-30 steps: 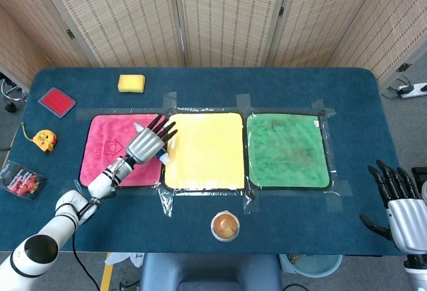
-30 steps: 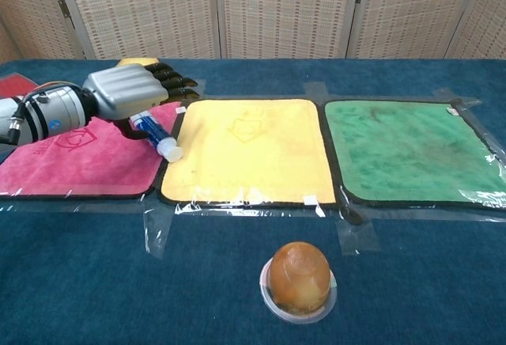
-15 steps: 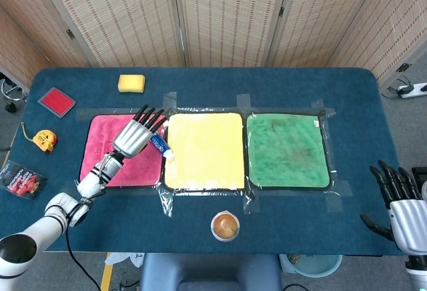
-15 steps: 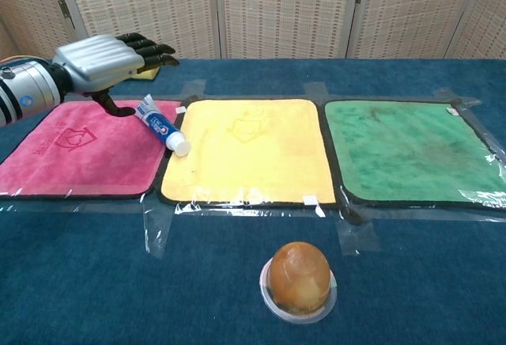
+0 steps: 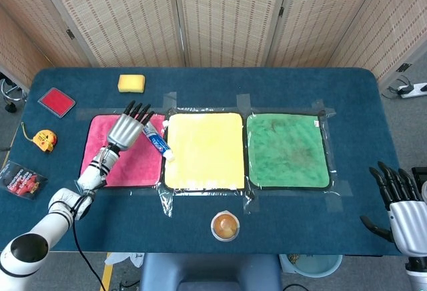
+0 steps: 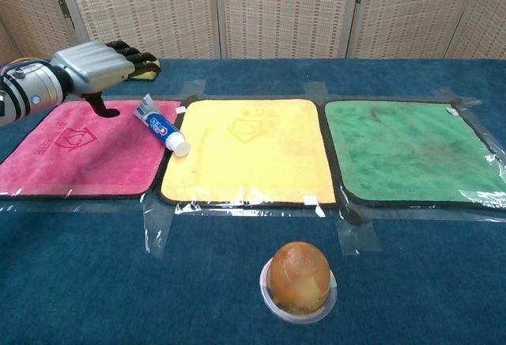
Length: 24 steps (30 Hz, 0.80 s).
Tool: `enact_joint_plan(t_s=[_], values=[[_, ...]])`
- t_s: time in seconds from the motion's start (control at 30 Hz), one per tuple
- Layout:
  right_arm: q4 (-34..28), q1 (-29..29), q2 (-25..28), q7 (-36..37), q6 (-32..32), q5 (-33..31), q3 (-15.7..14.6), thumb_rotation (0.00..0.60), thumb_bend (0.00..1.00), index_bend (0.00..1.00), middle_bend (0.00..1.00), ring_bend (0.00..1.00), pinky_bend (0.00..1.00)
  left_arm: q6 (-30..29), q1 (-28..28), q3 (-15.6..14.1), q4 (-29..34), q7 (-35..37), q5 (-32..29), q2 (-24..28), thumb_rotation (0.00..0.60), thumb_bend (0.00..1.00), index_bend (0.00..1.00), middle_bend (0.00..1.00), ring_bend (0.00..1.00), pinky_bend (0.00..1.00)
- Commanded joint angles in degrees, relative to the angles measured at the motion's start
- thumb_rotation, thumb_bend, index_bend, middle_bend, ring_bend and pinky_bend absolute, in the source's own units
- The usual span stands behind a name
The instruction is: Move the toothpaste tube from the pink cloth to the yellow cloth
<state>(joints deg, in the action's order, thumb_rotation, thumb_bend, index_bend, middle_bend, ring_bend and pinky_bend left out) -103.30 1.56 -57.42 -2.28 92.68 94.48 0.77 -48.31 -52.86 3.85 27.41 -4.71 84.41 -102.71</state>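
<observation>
My left hand [image 5: 123,131] hovers over the pink cloth [image 5: 123,164], fingers spread and holding nothing, while the white-and-blue toothpaste tube [image 5: 157,143] lies just to its right, apart from it. The tube rests diagonally across the seam, its flat end on the pink cloth and its white cap reaching onto the edge of the yellow cloth [image 5: 203,149]. My right hand [image 5: 400,207] waits empty and open at the dark blue table [image 5: 267,84]'s near right corner.
</observation>
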Motion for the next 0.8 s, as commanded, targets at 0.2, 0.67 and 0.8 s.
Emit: enact_joint_plan(t_s=[0.2,0.67,0.8], values=[[-0.10,0.58,0.21,-0.03,0.60,-0.09,-0.17,0.600,0.21,0.04,0.05,0.07,0.03,3.88,-2.82,0.31,-3.66,-2.52,-0.37,-3.14,0.600,0.33,0.09,0.03,0.02,0.04],[0.19,1.02,0.25,0.35,0.88,-0.23,-0.19,0.600,0.21,0.04,0.05,0.07,0.03,7.49,-4.54,0.26,-5.86,-7.70,-0.97,-6.02,0.600,0.33,0.11,0.03,0.02,0.03],[0.06,1.05,0.27,0.21,0.86,-0.16,-0.19,0.600,0.21,0.04,0.05,0.07,0.03,7.91,-5.25,0.10,-5.69,-8.50,-0.75,-6.92,0.600,0.33,0.13,0.03,0.02,0.04]])
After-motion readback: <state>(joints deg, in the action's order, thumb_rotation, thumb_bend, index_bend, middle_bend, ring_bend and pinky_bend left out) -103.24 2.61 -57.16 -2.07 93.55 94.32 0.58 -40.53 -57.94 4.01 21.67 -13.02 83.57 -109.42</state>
